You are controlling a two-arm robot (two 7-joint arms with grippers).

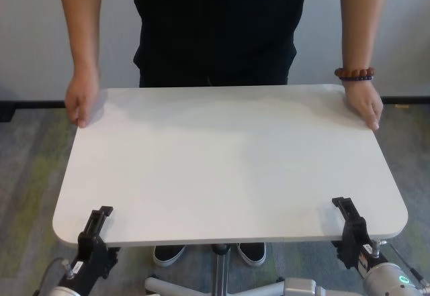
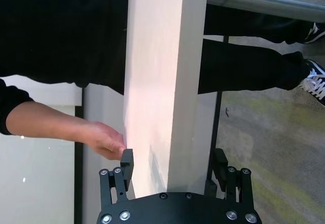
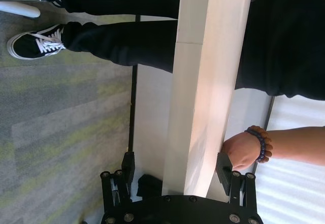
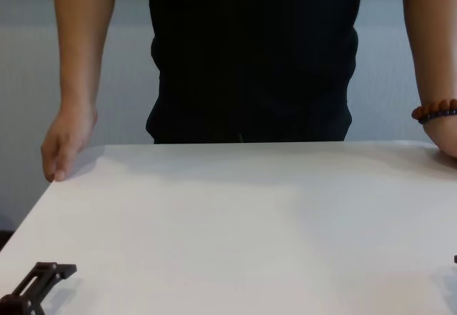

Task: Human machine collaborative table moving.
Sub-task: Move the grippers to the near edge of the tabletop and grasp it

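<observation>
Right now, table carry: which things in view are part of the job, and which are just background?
In the job:
- table
- human, a hand on each far corner
- left gripper, straddling the near edge
- right gripper, straddling the near edge

Background:
- bead bracelet on the human's wrist
- sneakers under the table
- carpet

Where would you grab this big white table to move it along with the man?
By the thin near edge of the table, close to both corners, coming from the robot's side. The flat slab fits between fingers above and below, as the left gripper and right gripper straddle it.
</observation>
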